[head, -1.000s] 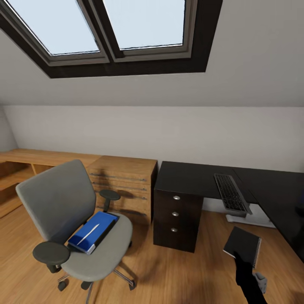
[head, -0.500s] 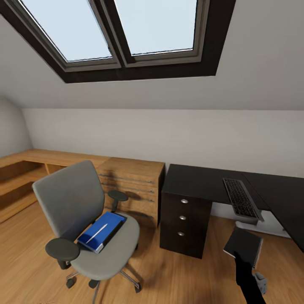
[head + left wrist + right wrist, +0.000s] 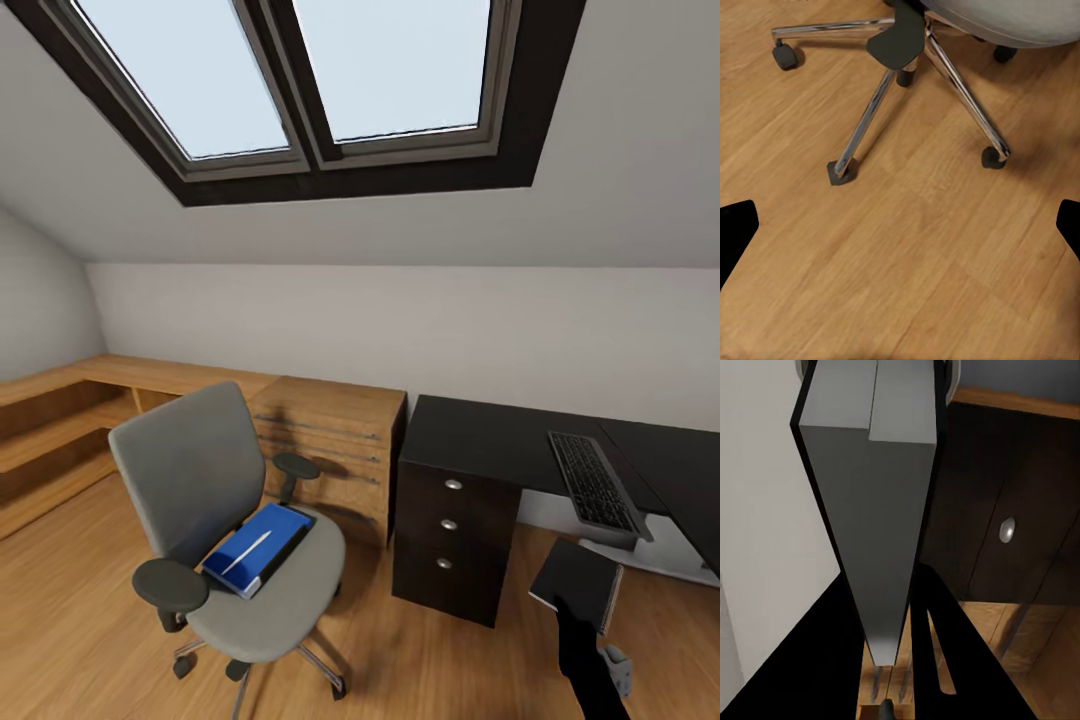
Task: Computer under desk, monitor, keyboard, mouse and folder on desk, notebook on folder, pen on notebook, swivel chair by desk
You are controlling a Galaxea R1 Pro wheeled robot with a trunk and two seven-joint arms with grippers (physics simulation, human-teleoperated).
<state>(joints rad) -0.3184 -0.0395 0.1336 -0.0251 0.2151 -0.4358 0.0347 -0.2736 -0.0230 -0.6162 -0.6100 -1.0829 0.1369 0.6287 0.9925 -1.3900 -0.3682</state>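
1. Your right gripper (image 3: 572, 608) was clamped on a black notebook (image 3: 577, 582), held up at the lower right of the head view, in front of the desk (image 3: 480, 432). In the right wrist view the notebook (image 3: 874, 502) stood edge-on between the fingers, grey page block showing.
2. Your left gripper (image 3: 900, 225) hung over bare wood floor (image 3: 907, 285); its two fingertips sat wide apart at the sides of the left wrist view, holding nothing.
3. The chair (image 3: 215, 520) stood on the floor left of the desk, apart from it, in front of a wood cabinet (image 3: 335, 430). Its chrome base (image 3: 907, 82) and castors showed near your left gripper.
4. The blue folder (image 3: 260, 545) lay flat on the chair's seat, with a white pen (image 3: 246, 552) lying on top of it.
5. The keyboard (image 3: 597, 482) lay on the desk's black top, towards its right end, with its near end past the front edge.
6. The desk's drawers (image 3: 450, 540) were closed, three silver knobs in a column; one knob (image 3: 1007, 529) showed behind the notebook in the right wrist view.
7. A skylight (image 3: 310, 80) was set in the sloped ceiling above.
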